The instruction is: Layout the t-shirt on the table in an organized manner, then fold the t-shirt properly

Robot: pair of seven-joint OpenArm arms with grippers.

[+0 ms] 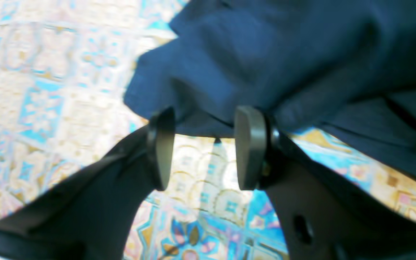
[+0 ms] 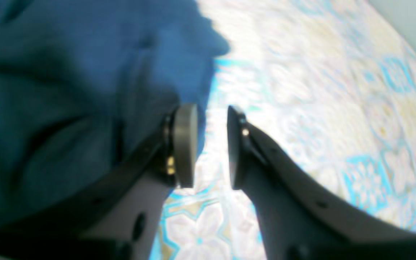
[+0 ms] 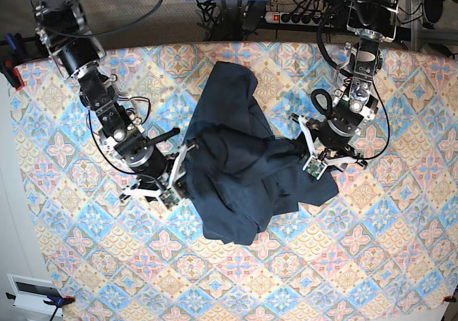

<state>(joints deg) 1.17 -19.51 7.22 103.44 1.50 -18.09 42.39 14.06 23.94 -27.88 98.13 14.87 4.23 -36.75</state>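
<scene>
Both pairs of jaws stand apart and clamp nothing. My left gripper [image 1: 204,148] sits at one edge of the t-shirt [image 3: 232,171], a fold of navy cloth just past the pads; my right gripper [image 2: 211,144] sits at the opposite edge, one pad against the fabric and the other over the bare table [image 3: 372,264]. The shirt lies crumpled in a heap mid-table, one part stretching toward the far side. I judge this to be the laying-out step, with no folding begun. Next, my right gripper needs to move in over the middle of the heap and close on cloth, while my left gripper draws away clear of it.
</scene>
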